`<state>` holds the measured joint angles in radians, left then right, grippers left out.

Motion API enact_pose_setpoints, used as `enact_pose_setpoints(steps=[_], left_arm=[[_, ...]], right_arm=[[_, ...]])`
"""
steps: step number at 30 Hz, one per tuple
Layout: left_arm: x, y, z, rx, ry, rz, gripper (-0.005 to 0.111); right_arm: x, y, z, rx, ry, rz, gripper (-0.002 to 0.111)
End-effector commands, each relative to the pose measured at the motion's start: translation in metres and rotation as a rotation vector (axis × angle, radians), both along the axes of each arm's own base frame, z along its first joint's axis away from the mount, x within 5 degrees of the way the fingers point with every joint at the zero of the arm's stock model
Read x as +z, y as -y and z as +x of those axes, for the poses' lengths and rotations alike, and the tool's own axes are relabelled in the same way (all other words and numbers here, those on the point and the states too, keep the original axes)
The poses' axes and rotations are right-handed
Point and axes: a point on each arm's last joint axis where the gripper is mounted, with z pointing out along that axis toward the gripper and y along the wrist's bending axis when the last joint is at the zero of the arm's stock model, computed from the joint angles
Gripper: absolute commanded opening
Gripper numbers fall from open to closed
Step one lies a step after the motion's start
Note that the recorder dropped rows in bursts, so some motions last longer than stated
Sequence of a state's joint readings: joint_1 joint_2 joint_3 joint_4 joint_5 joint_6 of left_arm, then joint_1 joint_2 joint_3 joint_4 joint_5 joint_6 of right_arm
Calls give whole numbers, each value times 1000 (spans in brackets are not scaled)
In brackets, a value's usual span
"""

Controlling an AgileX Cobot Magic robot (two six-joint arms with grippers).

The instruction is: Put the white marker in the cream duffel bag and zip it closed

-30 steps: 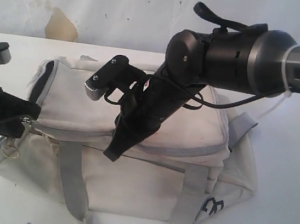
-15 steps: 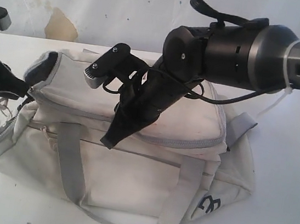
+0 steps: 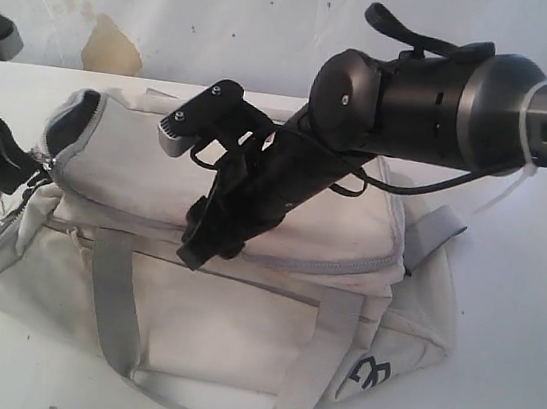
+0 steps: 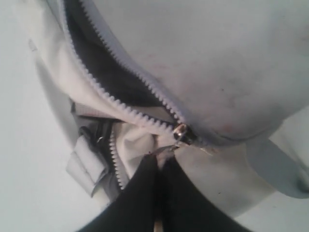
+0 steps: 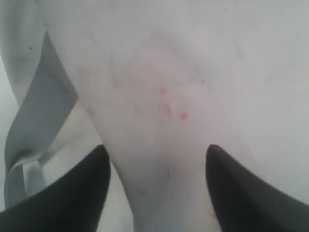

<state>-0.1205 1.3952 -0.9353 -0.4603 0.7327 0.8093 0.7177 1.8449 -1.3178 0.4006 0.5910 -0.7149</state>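
The cream duffel bag [image 3: 238, 321] lies on its side across the table, dark logo [image 3: 369, 376] at its right end. At its left end the grey zipper gapes and shows black lining [image 4: 104, 72]. My left gripper [image 3: 24, 172] [image 4: 159, 162] is shut on the zipper pull, just below the metal slider [image 4: 182, 133]. My right gripper [image 3: 202, 246] [image 5: 154, 157] is open, its fingers spread wide over the bag's stained top panel [image 5: 193, 72]. The white marker is out of view.
The white table [image 3: 517, 348] runs to a white wall with a brownish stain [image 3: 108, 47]. Grey webbing straps [image 3: 110, 294] hang down the bag's front. The right arm's thick body [image 3: 419, 93] reaches over the bag from the right.
My left gripper has pulled left and upward with the zipper pull, dragging the bag's left end with it. The right gripper has shifted slightly left on the bag top.
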Motion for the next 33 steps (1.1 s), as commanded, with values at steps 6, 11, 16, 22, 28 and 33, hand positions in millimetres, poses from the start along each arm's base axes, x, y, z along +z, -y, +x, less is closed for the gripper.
enact_pose_setpoints(steps=[6,11,16,22,28,33], left_arm=[[8,12,-8,-180,12,-87,0],[7,10,-8,-187,17,-55,0],[1,1,-11,-252,-16,86,0],[11,1,-7,-263,17,95,0],[21,-2,0,-271,73,158,0],[21,-2,0,-271,73,158,0]], right_arm=[[8,-24,-14,82,102,66,65],[15,-37,-21,80,179,122,65],[23,-49,-24,41,248,208,65],[20,-65,-31,43,309,247,65],[16,-78,-39,51,352,276,65],[23,-88,-47,46,420,332,63]])
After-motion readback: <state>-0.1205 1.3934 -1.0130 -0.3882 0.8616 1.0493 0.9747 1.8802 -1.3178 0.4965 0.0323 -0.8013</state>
